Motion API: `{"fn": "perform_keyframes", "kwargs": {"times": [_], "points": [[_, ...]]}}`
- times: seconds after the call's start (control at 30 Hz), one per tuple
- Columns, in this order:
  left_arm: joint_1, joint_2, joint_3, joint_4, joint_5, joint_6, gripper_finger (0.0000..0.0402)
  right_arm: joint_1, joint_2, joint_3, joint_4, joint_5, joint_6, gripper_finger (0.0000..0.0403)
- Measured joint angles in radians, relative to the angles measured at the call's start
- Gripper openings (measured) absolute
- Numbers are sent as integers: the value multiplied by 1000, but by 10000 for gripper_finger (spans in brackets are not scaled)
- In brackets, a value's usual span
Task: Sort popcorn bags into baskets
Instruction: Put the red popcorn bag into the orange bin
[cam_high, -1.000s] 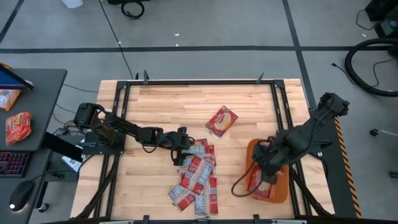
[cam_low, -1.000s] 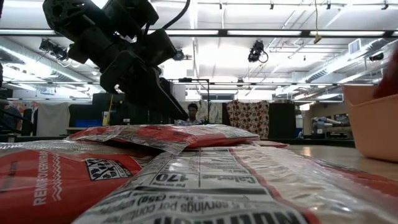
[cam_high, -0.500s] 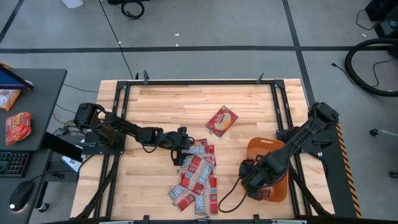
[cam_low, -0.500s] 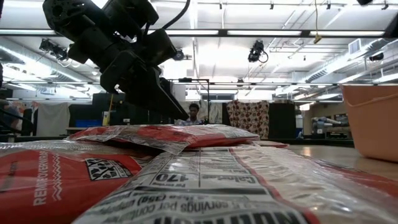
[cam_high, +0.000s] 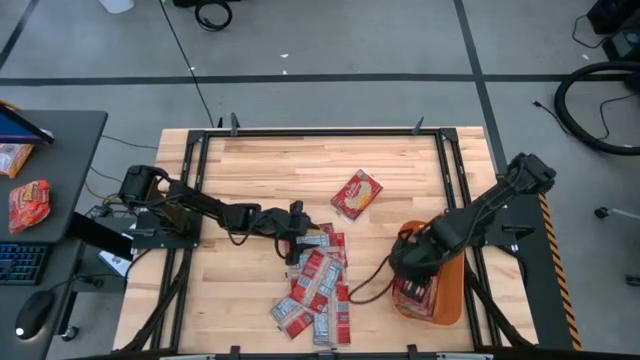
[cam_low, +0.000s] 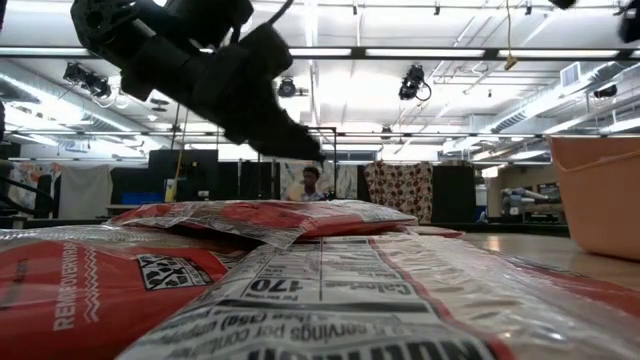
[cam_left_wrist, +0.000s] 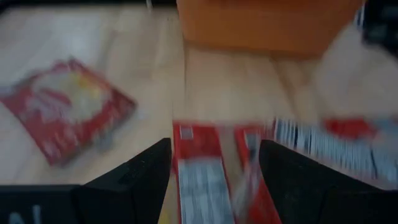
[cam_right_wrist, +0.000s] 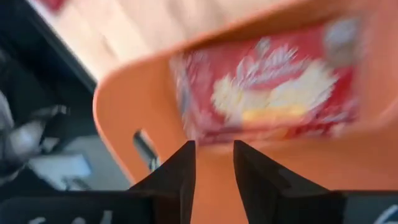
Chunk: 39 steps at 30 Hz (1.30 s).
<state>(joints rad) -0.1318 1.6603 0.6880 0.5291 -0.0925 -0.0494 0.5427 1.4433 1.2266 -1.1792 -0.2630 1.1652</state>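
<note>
Several red-and-cream popcorn bags (cam_high: 315, 285) lie overlapping in a pile on the wooden table, filling the foreground of the low view (cam_low: 300, 290). One bag (cam_high: 356, 194) lies flat by itself farther back. My left gripper (cam_high: 297, 228) hangs open just above the pile's far end, a bag (cam_left_wrist: 199, 180) showing between its fingers. The orange basket (cam_high: 447, 290) stands near the right edge with a bag (cam_right_wrist: 267, 87) lying flat inside it. My right gripper (cam_high: 405, 260) is open over the basket's left wall, holding nothing.
Dark frame rails (cam_high: 190, 200) run along the table's sides. A side desk (cam_high: 50, 190) at the left carries snack packets, a keyboard and a mouse. Bare wood (cam_high: 270, 170) lies at the far left. A person (cam_low: 312, 182) stands far behind the table.
My right gripper has come a little lower over the basket and shifted slightly toward the near edge; a bag now shows uncovered in the basket. My left gripper has risen and shifted a little toward the right over the pile.
</note>
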Motion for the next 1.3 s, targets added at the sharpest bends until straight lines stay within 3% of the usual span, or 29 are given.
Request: {"fn": "perform_keyframes", "kwargs": {"times": [0.17, 0.33, 0.57, 0.73, 1.0, 1.3], "points": [[-3, 3, 0, 29, 0, -13, 247, -43, -66, 0, 52, 261, -129, 111], [-3, 4, 0, 11, 0, -10, 247, -80, -23, 2, 203, 473, -391, 111], [0, 3, 0, -70, 0, 7, 247, -165, 152, 2, 248, 553, -768, 113], [0, 3, 0, -102, -1, 23, 247, -243, 248, 1, 274, 576, -972, 145], [0, 2, 0, -115, -42, 33, 247, -328, 389, 1, 284, 779, -1102, 210], [-2, 2, 0, -127, -42, -7, 247, -405, 393, -105, 448, 790, -1149, 212]]}}
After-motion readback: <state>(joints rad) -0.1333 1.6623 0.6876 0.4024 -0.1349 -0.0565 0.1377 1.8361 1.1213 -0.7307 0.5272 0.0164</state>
